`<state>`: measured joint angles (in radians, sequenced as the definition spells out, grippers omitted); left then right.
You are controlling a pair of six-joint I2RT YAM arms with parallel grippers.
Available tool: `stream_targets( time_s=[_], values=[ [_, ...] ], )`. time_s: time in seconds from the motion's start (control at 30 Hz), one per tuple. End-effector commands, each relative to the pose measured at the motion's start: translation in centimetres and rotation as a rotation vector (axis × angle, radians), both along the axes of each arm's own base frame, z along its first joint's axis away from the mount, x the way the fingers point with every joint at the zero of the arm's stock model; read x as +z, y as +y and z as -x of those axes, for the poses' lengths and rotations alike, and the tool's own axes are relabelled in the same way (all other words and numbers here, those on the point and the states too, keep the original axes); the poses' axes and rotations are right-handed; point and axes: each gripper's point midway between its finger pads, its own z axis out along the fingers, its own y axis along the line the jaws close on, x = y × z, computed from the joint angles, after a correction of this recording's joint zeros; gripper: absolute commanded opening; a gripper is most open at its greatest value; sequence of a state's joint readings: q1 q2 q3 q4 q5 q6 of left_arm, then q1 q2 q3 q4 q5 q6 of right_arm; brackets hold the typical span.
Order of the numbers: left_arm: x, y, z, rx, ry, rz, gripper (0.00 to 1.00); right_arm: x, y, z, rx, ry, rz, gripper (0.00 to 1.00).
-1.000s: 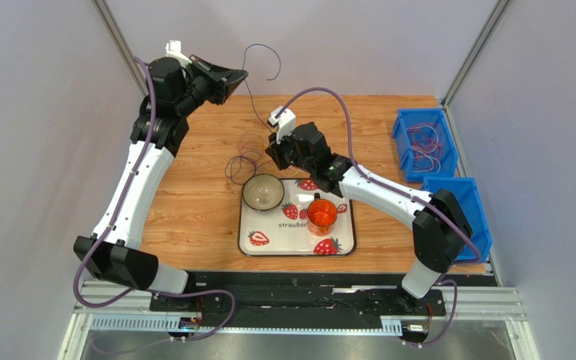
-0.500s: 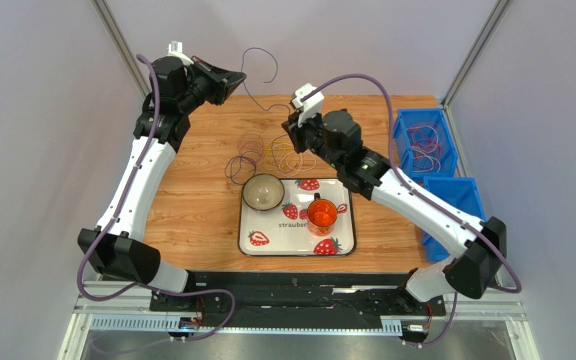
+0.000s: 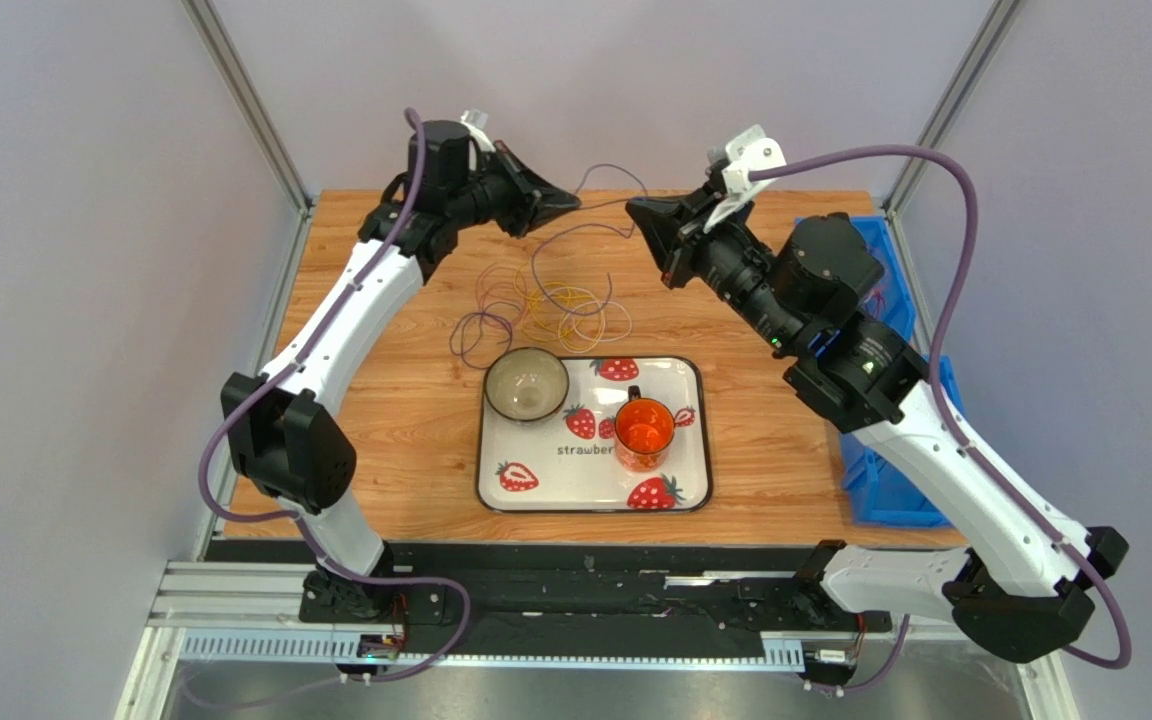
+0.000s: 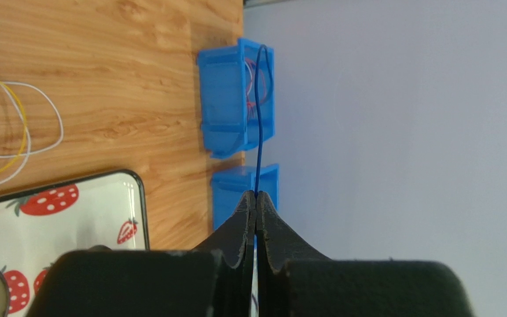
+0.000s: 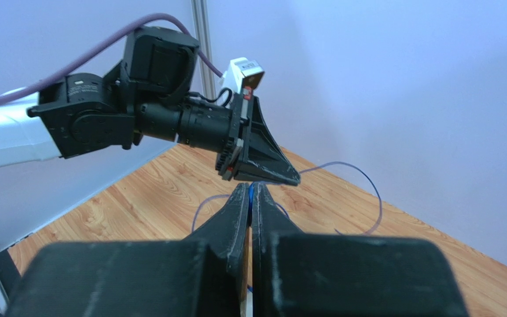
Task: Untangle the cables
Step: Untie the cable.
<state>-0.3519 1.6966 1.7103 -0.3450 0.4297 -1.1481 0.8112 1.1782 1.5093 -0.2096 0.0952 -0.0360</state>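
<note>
Two grippers: left gripper and right gripper hang above the far half of the table; tips face each other, near but apart
Left grip: jaws pressed together, pinching a thin purple cable that runs straight out from the tips
Right grip: jaws pressed together too; a thin dark line sits between them, probably the same purple cable, though the wrist view is too tight to be sure
Cable axis: left to right between the two tips; slack arcs behind them and a tail drops toward the pile
Pile: the other cables, purple, orange and yellow loops, lie on the table below the grippers, just beyond the bowl
Nearer arm: the left; the pile sits more toward its side
Next move: as I judge it, it turns on the left gripper letting go so the right can carry the cable to the blue bins; a snag could lift other loops with it
</note>
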Motion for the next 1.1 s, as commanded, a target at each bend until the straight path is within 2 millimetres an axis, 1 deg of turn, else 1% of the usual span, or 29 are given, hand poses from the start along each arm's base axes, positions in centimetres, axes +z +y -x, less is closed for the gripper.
stream_targets(
  time_s=[0.0, 0.13, 0.17, 0.2, 0.27, 0.3, 0.33, 0.37, 0.4, 0.43, 0.5, 0.53, 0.57, 0.6, 0.63, 0.7, 0.73, 0.77, 0.8, 0.83, 0.87, 0.9, 0.93, 0.97, 1.0, 1.03, 1.07],
  values=[
    [-1.4, -0.8, -0.5, -0.021, 0.005, -0.046, 0.0, 5.2, -2.6, 3.4, 0.031, -0.086, -0.124, 0.0],
    [-1.7, -1.9, -0.2, -0.049, 0.002, -0.053, 0.0, 5.6, -4.0, 3.5, -0.018, -0.106, -0.104, 0.0],
    [-1.6, -2.1, 0.0, -0.059, 0.0, -0.051, 0.03, 5.6, -4.5, 3.5, -0.036, -0.117, -0.088, 0.0],
    [-1.1, -2.4, 0.2, -0.076, -0.015, -0.044, 0.18, 5.6, -5.0, 3.3, -0.062, -0.119, -0.084, 0.0],
    [-0.5, -2.6, 0.5, -0.102, -0.041, -0.044, 0.35, 5.7, -5.8, 3.5, -0.09, -0.135, -0.069, 0.0],
    [0.0, -2.7, 0.7, -0.114, -0.052, -0.043, 0.47, 5.9, -6.4, 3.4, -0.114, -0.139, -0.069, 0.0],
    [0.6, -2.6, 1.0, -0.12, -0.076, -0.049, 0.53, 6.0, -6.7, 3.4, -0.126, -0.145, -0.067, 0.0],
    [0.9, -2.5, 1.3, -0.123, -0.089, -0.051, 0.57, 6.2, -7.2, 3.6, -0.136, -0.149, -0.065, 0.0],
    [0.9, -2.4, 1.5, -0.125, -0.095, -0.059, 0.65, 6.4, -7.6, 3.6, -0.153, -0.161, -0.057, 0.0],
    [1.4, -2.2, 1.8, -0.126, -0.114, -0.065, 0.68, 6.7, -7.9, 3.8, -0.159, -0.167, -0.058, 0.0],
    [1.1, -1.9, 2.4, -0.13, -0.111, -0.085, 0.7, 7.1, -9.0, 3.9, -0.194, -0.176, -0.048, 0.0],
    [1.7, -1.5, 2.9, -0.134, -0.134, -0.097, 0.7, 7.3, -9.5, 4.0, -0.211, -0.179, -0.047, 0.0],
    [1.7, -1.3, 3.2, -0.134, -0.136, -0.106, 0.7, 7.4, -10.0, 4.1, -0.227, -0.177, -0.042, 0.0],
    [1.4, -1.1, 3.7, -0.138, -0.131, -0.121, 0.7, 7.6, -10.8, 4.2, -0.258, -0.175, -0.045, 0.0],
    [2.0, -0.5, 4.3, -0.141, -0.162, -0.137, 0.7, 7.7, -11.3, 4.2, -0.276, -0.176, -0.037, 0.0],
    [1.3, 0.3, 5.3, -0.141, -0.152, -0.175, 0.7, 7.6, -12.6, 4.3, -0.325, -0.162, -0.032, 0.0],
    [1.9, 1.1, 6.1, -0.143, -0.186, -0.2, 0.7, 7.5, -13.2, 4.4, -0.343, -0.16, -0.03, 0.0],
    [0.7, 1.6, 6.6, -0.145, -0.167, -0.224, 0.7, 7.2, -13.6, 4.5, -0.357, -0.15, -0.023, 0.0],
    [0.0, 2.3, 7.3, -0.144, -0.148, -0.246, 0.69, 7.1, -14.5, 4.6, -0.391, -0.142, -0.026, 0.0],
    [0.4, 3.4, 8.1, -0.137, -0.176, -0.264, 0.7, 6.8, -15.0, 4.6, -0.409, -0.134, -0.02, 0.0],
    [-1.2, 4.1, 9.0, -0.141, -0.135, -0.286, 0.69, 6.4, -15.4, 4.7, -0.428, -0.123, -0.01, 0.0],
    [-1.6, 4.8, 9.5, -0.139, -0.132, -0.299, 0.69, 6.1, -16.3, 4.6, -0.467, -0.114, -0.009, 0.0],
    [-0.9, 6.0, 10.5, -0.13, -0.17, -0.318, 0.69, 6.0, -17.1, 4.9, -0.489, -0.111, -0.011, 0.0],
    [-2.4, 6.7, 11.4, -0.135, -0.134, -0.345, 0.69, 5.7, -17.6, 4.9, -0.513, -0.109, -0.005, 0.0],
    [-2.7, 7.5, 12.0, -0.123, -0.132, -0.368, 0.69, 5.4, -18.6, 4.9, -0.557, -0.099, -0.001, 0.0],
    [-2.3, 8.7, 12.9, -0.111, -0.17, -0.4, 0.69, 5.4, -19.2, 5.1, -0.581, -0.1, -0.005, 0.0],
    [-3.6, 9.6, 13.7, -0.103, -0.138, -0.438, 0.69, 4.9, -20.0, 4.9, -0.628, -0.093, 0.013, 0.0]
  ],
)
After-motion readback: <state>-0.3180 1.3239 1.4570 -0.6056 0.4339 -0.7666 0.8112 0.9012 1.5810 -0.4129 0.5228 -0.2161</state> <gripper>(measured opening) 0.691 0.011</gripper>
